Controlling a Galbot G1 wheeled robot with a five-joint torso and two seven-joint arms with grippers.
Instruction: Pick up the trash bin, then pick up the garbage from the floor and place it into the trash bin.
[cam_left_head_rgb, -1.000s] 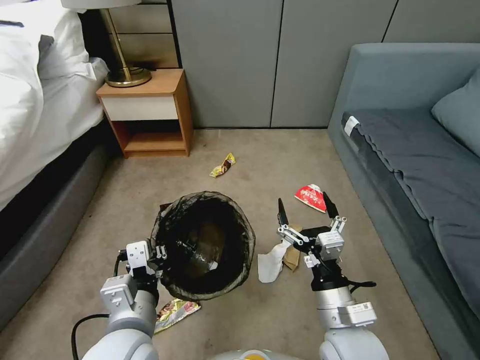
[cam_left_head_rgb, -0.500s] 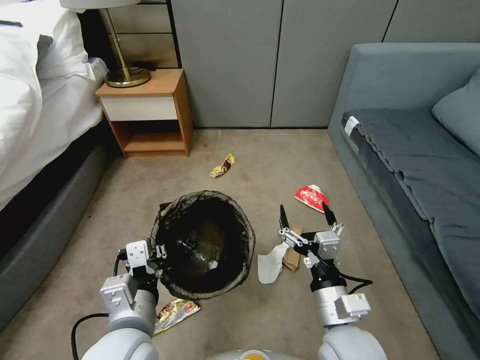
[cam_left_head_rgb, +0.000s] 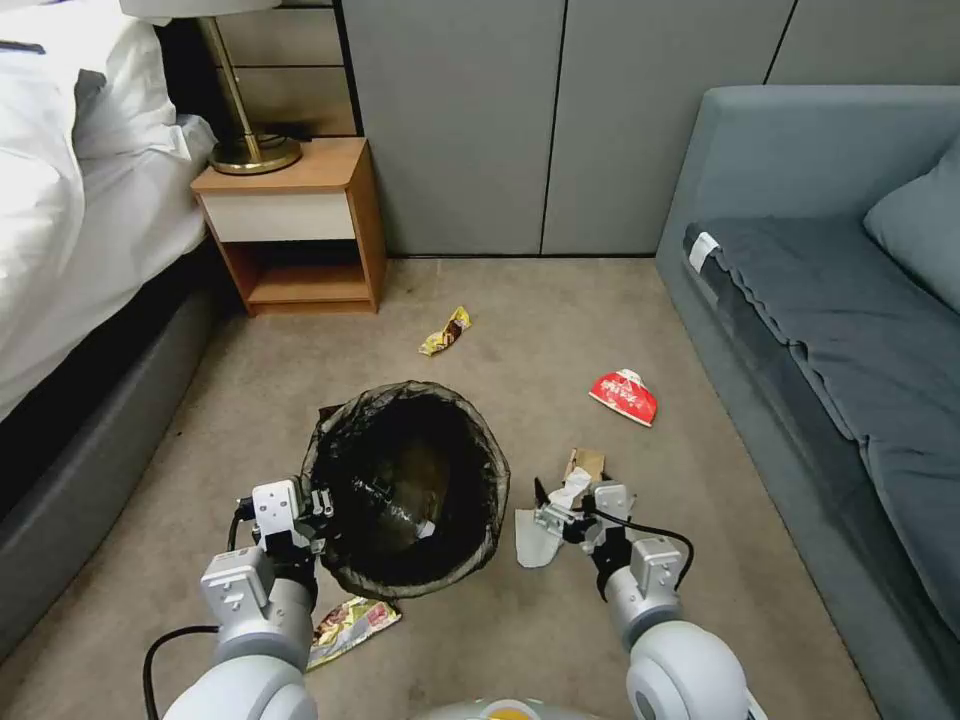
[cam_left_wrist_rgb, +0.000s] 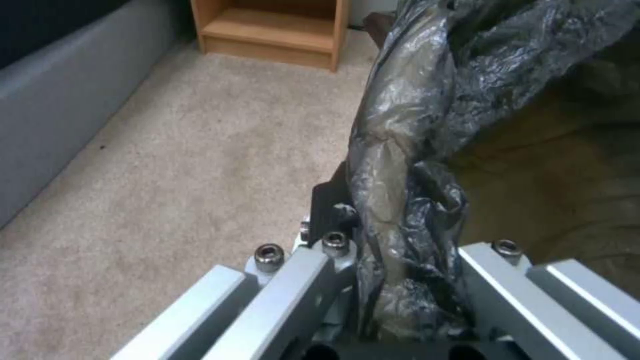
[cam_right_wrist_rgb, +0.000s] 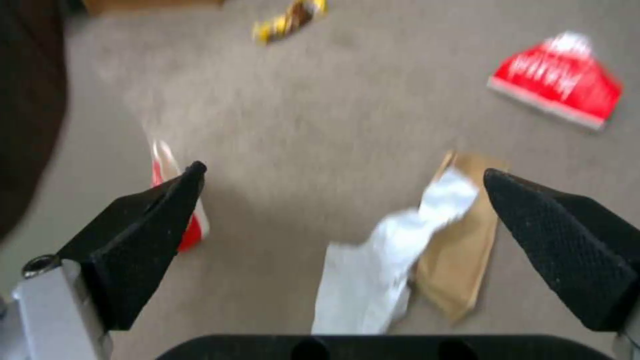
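My left hand pinches the left rim of the trash bin, its black liner bunched between the metal fingers. The bin hangs tilted toward me over the carpet, its mouth open.

My right hand hovers low over the white tissue, fingers spread wide; in the right wrist view the 2 black pads bracket the tissue and the brown cardboard scrap lying under its edge.

Other garbage on the floor: a red-and-white wrapper toward the sofa, a yellow-brown wrapper near the nightstand, and a crumpled wrapper just beside my left arm.

I judge the step in hand as the pick of the tissue, the bin already being held. The next move calls for a short descent to the carpet and a closing that gathers the thin tissue, preferably without the cardboard slipping out sideways.
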